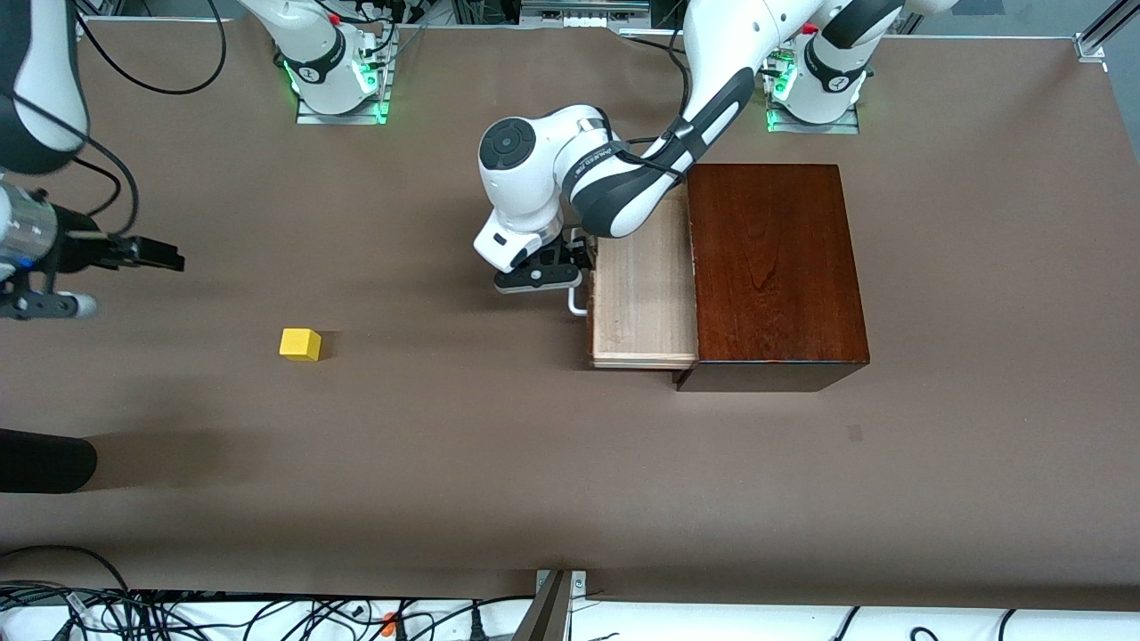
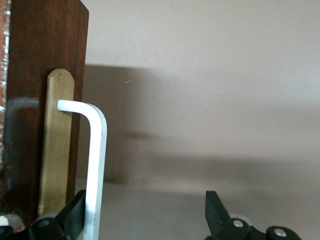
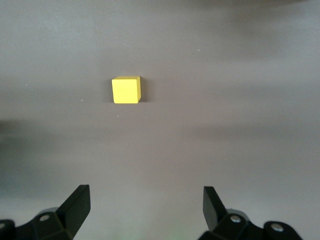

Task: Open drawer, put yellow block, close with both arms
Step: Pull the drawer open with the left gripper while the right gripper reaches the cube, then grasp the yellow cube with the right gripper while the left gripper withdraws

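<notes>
The drawer [image 1: 643, 294] stands pulled partway out of the reddish-brown box [image 1: 770, 267], with its pale wood tray showing. My left gripper [image 1: 543, 271] is open at the drawer's white handle [image 1: 577, 303]. In the left wrist view the handle [image 2: 96, 160] runs just inside one finger [image 2: 75, 210] of the left gripper [image 2: 145, 205], in front of the dark drawer front [image 2: 45, 75]. The yellow block [image 1: 300, 344] lies on the table toward the right arm's end. My right gripper [image 1: 160, 254] hangs open and holds nothing. The right wrist view shows the block [image 3: 126, 90] ahead of the right gripper [image 3: 145, 197].
The brown table mat [image 1: 499, 445] spreads between block and drawer. A dark rounded object [image 1: 44, 461] lies at the right arm's end of the table, nearer to the front camera than the block. Cables [image 1: 178, 610] run along the front edge.
</notes>
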Controlling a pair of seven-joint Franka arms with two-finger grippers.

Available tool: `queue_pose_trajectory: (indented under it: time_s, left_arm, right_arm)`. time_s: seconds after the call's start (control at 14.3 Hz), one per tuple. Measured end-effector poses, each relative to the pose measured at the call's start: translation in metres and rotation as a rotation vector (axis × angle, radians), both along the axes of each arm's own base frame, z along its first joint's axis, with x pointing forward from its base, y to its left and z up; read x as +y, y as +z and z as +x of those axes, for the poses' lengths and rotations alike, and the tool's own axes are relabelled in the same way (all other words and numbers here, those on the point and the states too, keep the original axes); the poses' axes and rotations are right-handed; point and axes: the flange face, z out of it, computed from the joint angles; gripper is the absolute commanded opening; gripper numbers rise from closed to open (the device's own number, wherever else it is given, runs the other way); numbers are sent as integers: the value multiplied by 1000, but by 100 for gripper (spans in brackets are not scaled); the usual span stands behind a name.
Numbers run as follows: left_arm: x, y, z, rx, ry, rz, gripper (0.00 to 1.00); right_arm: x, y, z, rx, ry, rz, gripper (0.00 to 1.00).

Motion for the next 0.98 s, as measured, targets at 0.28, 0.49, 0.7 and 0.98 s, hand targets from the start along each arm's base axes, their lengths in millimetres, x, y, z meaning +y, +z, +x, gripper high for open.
queue_pose_trajectory:
  time_s: [0.28,0.49,0.7,0.98]
  left_arm:
    - [-6,18,3,-13,13,-40,100]
    - [-1,67,2,-9,32,-41,100]
    - [21,119,2,29,33,-33,100]
    - [129,202,42,111,-22,-66,100]
  right_arm:
    - [11,-47,23,-17,-11,48,100]
    - [24,-85,33,-1,6,47,100]
    - [32,-126,36,-39,12,38,100]
    - [47,-174,25,-98,5,24,100]
